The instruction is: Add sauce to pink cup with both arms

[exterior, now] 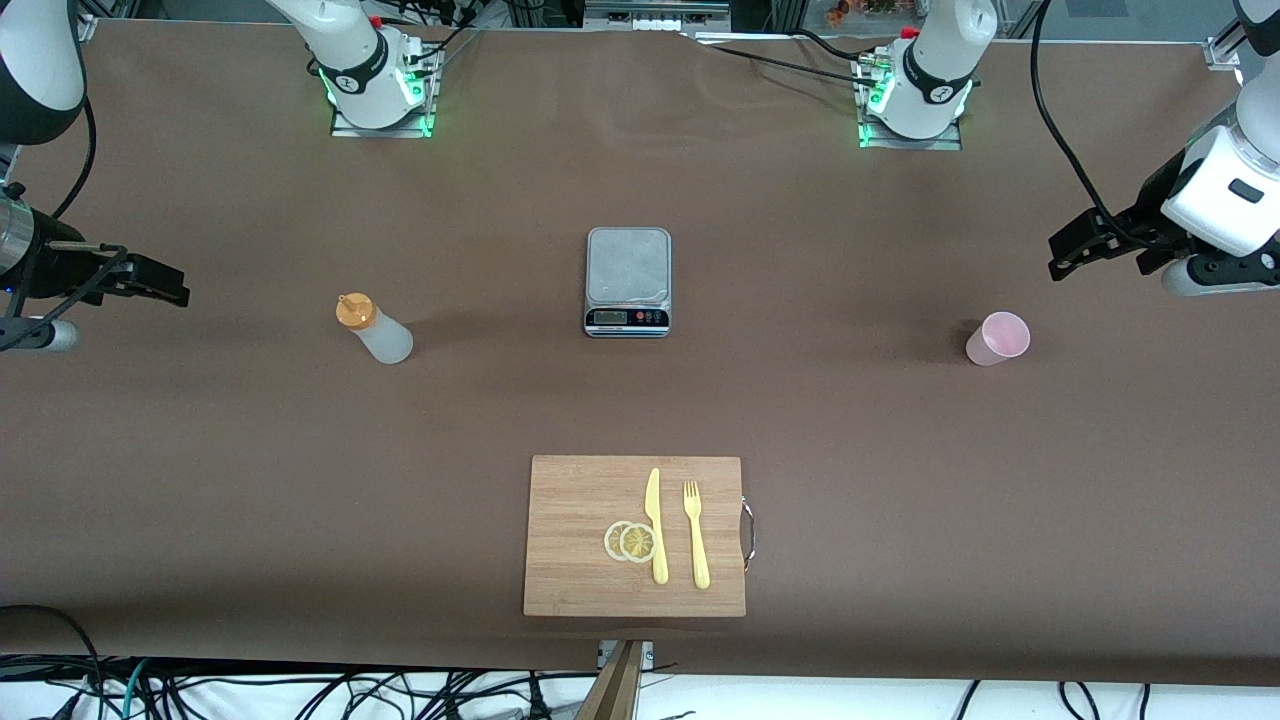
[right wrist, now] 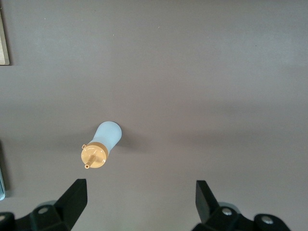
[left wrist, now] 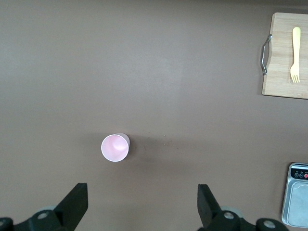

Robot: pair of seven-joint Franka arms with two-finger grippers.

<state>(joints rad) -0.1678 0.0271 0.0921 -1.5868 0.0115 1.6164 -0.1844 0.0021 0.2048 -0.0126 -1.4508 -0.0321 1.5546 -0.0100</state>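
Observation:
The sauce bottle, whitish with an orange nozzle cap, stands upright on the brown table toward the right arm's end. The right wrist view shows the bottle from above. My right gripper hangs open and empty in the air, off to the side of the bottle; in its own view the right gripper holds nothing. The pink cup stands upright toward the left arm's end, seen empty from above. My left gripper hovers open and empty near it, as the left gripper also shows in its wrist view.
A steel kitchen scale sits mid-table between bottle and cup. Nearer the front camera lies a wooden cutting board with a yellow knife, a yellow fork and two lemon slices.

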